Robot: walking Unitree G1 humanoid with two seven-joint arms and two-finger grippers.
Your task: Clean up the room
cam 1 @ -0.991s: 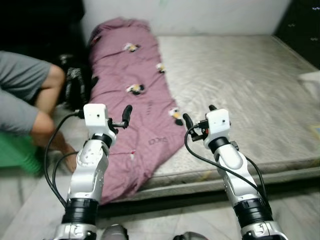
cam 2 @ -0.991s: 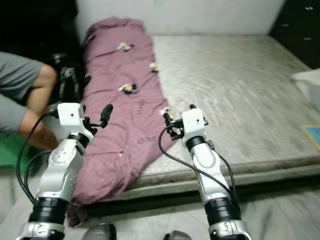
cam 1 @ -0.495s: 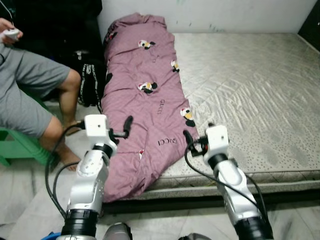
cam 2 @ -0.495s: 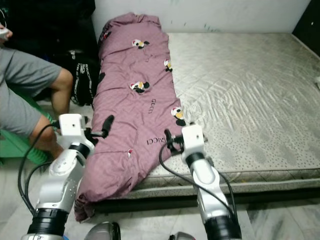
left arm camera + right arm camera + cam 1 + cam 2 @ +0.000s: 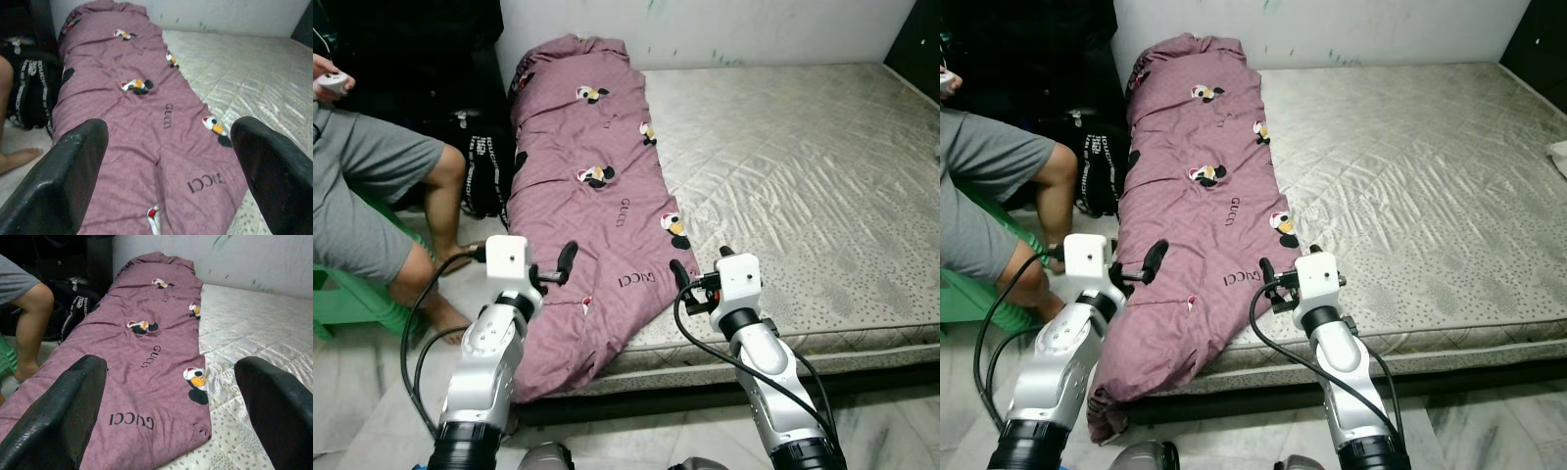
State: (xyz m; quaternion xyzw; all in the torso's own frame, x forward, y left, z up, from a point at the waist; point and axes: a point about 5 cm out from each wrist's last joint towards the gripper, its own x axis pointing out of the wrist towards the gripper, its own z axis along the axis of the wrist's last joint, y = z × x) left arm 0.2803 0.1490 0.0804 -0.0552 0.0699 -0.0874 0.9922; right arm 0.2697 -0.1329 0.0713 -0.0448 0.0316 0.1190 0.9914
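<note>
A mauve blanket (image 5: 597, 186) with cartoon prints lies lengthwise along the left side of the mattress (image 5: 803, 166). Its near end hangs over the bed's front left corner toward the floor. My left gripper (image 5: 560, 266) is held open just in front of that hanging end, at the blanket's left edge. My right gripper (image 5: 689, 278) is open too, hovering at the blanket's near right edge where it meets the bare mattress. In both wrist views the blanket (image 5: 146, 112) stretches away between widely spread fingers (image 5: 58, 416), and nothing is held.
A person (image 5: 372, 186) sits on a green stool (image 5: 347, 299) to the left of the bed, one bare foot on the tiled floor (image 5: 362, 392). A black bag (image 5: 487, 166) leans between the person and the bed. A white wall runs behind the mattress.
The whole picture has shifted and sharpened, so the camera moved. The bed now sits a little further right. Both arms keep the same raised pose, fingers still apart.
</note>
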